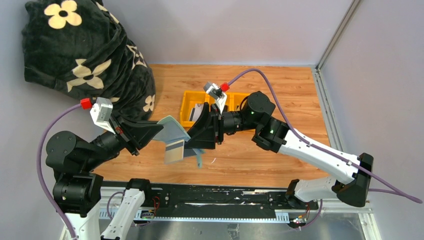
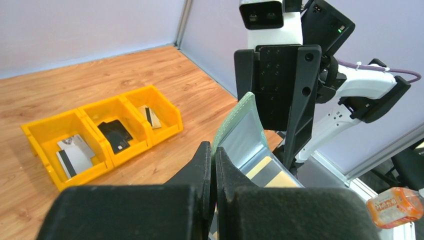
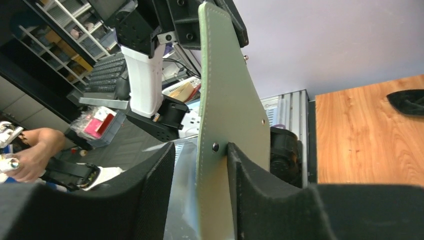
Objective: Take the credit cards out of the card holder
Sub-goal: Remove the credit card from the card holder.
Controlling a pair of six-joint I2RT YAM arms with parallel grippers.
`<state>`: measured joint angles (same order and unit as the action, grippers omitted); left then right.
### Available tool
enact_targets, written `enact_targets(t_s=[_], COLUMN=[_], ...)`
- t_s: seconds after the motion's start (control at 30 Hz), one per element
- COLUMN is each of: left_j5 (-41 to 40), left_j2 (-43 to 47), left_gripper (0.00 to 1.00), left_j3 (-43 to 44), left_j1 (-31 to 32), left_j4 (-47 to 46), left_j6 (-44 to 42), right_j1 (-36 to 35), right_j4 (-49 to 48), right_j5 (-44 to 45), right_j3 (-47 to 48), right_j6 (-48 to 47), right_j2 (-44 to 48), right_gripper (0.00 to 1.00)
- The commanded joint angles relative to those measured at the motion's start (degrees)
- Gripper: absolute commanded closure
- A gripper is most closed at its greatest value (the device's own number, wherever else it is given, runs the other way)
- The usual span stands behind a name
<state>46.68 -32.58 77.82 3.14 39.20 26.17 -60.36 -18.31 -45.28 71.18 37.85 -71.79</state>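
Sage card holder (image 3: pixel 225 90), one: left end effector (image 2: pixel 212 156) clamps it; right end effector (image 3: pixel 200 152) straddles, parted.

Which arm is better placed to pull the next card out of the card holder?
Right, probably. The left gripper is shut on the card holder, holding it in the air. The right gripper is open, its jaws either side of the holder's cover, close to the striped card that sticks out.

Yellow tray (image 1: pixel 185 111), floral black bundle (image 1: pixel 85 55)
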Motion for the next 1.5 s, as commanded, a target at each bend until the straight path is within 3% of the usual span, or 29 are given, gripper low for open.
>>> enact_targets(t_s=[0.0, 0.13, 0.27, 0.37, 0.6, 0.73, 0.83, 0.87, 0.9, 1.0, 1.07, 1.33, 1.47], left_j5=[-1.31, 1.66, 4.51, 5.09, 6.55, 7.31, 7.2, 7.12, 7.05, 7.26, 6.82, 5.37, -2.04], left_j2=[-1.8, -2.17, -2.67, -2.48, -1.44, -0.88, 0.03, 0.58, 1.16, 2.76, 3.53, 9.1, 11.37], left_gripper=[1.0, 1.0, 1.0, 1.0, 1.0, 1.0, 0.99, 0.93, 0.85, 0.48, 0.36, 0.34, 0.48], left_j3=[1.57, 0.91, 0.67, 0.33, -2.56, -3.64, -4.01, -4.2, -4.34, -4.21, -3.41, -4.64, -7.3], left_j1=[-0.04, -0.06, -0.05, -0.06, -0.06, -0.06, -0.06, -0.06, -0.06, -0.06, -0.06, -0.04, -0.13], left_j4=[-1.93, -5.08, -6.31, -6.67, -10.16, -10.29, -7.66, -6.93, -5.68, -0.62, 2.05, 3.74, 3.95], left_j6=[2.53, 6.99, 9.21, 9.69, 13.21, 13.25, 8.58, 6.28, 3.24, -6.43, -11.72, -25.56, -32.68], right_j1=[-0.55, -0.82, -0.81, -0.86, -3.26, -3.63, -3.45, -3.41, -3.25, -2.12, -1.36, -1.17, -1.24], right_j4=[4.9, 11.02, 12.77, 13.19, 11.19, 10.08, 10.88, 10.73, 11.48, 17.03, 21.06, 25.2, 25.82], right_j5=[-0.31, 1.83, 4.71, 6.84, 11.04, 16.58, 22.99, 24.1, 24.92, 25.93, 26.86, 24.26, 21.99], right_j3=[3.14, 5.98, 6.89, 7.34, 7.56, 7.41, 6.84, 6.71, 6.89, 9.35, 10.12, 14.22, 15.74], right_j6=[-2.24, -4.93, -5.79, -6.04, -4.99, -1.05, 2.96, 4.03, 5.21, 6.43, 6.82, 7.55, 7.07], right_j2=[0.71, -0.88, -1.13, -0.89, -2.9, -4.21, -3.54, -3.35, -3.2, -3.35, -3.17, -5.28, -6.03], right_gripper=[0.62, 0.85, 0.94, 0.93, 0.79, 0.86, 0.97, 1.0, 1.0, 1.0, 1.0, 1.0, 1.0])
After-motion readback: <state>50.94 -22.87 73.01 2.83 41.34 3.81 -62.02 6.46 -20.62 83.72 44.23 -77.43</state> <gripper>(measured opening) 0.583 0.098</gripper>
